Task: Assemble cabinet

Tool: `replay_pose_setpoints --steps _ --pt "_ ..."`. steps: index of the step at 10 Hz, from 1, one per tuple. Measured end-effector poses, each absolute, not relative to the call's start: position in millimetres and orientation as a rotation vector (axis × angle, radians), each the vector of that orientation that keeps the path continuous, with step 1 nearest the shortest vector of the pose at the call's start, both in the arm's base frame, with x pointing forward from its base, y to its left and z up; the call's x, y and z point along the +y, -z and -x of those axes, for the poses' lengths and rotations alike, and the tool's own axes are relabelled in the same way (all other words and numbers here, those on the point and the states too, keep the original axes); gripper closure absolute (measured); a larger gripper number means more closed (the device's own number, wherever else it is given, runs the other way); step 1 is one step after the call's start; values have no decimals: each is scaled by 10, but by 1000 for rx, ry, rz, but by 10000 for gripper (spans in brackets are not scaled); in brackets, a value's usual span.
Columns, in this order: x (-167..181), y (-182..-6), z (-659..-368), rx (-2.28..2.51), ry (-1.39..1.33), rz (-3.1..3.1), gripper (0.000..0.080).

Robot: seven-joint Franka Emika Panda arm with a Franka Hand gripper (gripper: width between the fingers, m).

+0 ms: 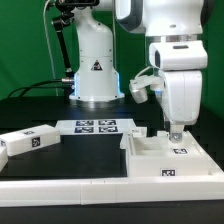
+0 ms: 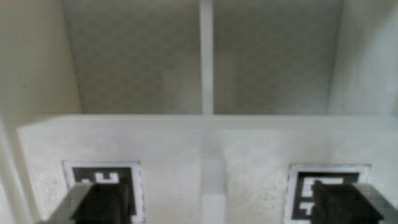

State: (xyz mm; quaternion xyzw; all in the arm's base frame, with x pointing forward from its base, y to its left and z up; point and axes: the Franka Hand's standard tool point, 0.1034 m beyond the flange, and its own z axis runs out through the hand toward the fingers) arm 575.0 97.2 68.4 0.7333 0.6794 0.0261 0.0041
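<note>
The white cabinet [image 1: 168, 160] stands at the exterior view's right, a boxy unit with marker tags on its front and top. My gripper [image 1: 176, 134] points straight down and its tips reach the cabinet's top face. In the wrist view the white cabinet panel [image 2: 214, 150] fills the lower half of the picture, with a thin ridge running down its middle and a tag at each side. My gripper [image 2: 217, 208] is open. Its two dark fingers [image 2: 98, 205] stand far apart over the tags, with nothing held between them.
A loose white panel with a tag [image 1: 28, 142] lies at the exterior view's left. The marker board [image 1: 97, 126] lies flat in the middle of the black table, in front of the robot base [image 1: 97, 75]. A white rail [image 1: 60, 186] runs along the front.
</note>
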Motion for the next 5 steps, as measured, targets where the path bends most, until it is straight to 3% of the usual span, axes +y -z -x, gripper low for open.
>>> replay_pose_setpoints --steps 1,2,3,5 --pt "931 -729 -5746 2134 -82 -2286 177" --pt "914 -773 -5733 2138 -81 -2274 177" --pt "894 -860 -5690 2146 -66 -2247 35" --pt "904 -1012 -5473 2107 -68 -2238 11"
